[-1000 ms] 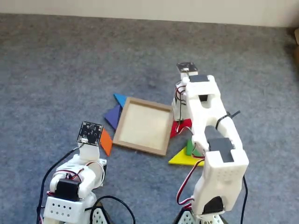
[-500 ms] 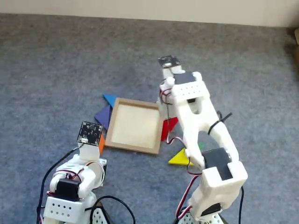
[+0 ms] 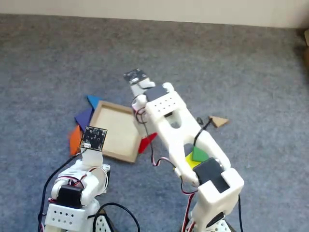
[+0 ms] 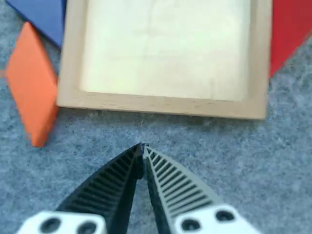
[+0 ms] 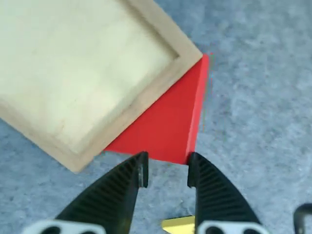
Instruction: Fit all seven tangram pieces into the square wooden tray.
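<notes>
Tray position: the square wooden tray [image 3: 117,156] lies left of centre in the high view, turned slightly on the grey carpet [image 3: 251,67]. Its floor shows bare wood.

Pieces around the tray, high view:
- light blue triangle [image 3: 94,101] at the tray's upper left corner, touching or just beside it;
- dark blue piece [image 3: 84,117] against the left edge;
- orange parallelogram [image 3: 76,139] below the dark blue piece, just beside the left edge;
- red triangle [image 3: 147,141] against the right edge;
- green piece [image 3: 199,154] and yellow piece [image 3: 193,163] right of centre, partly covered by the right arm [image 3: 169,116];
- tan triangle [image 3: 218,121] well apart from the tray, toward the right.

Right gripper [image 5: 165,168]: fingers apart with a clear gap and nothing between them. They hang low over the carpet with the red triangle's near corner just ahead of the tips. This triangle's long side lies along the tray rim.

Left gripper [image 4: 143,151]: fingers together, tips meeting, holding nothing. It sits above the carpet just outside one tray edge, with the orange parallelogram off to one side.
</notes>
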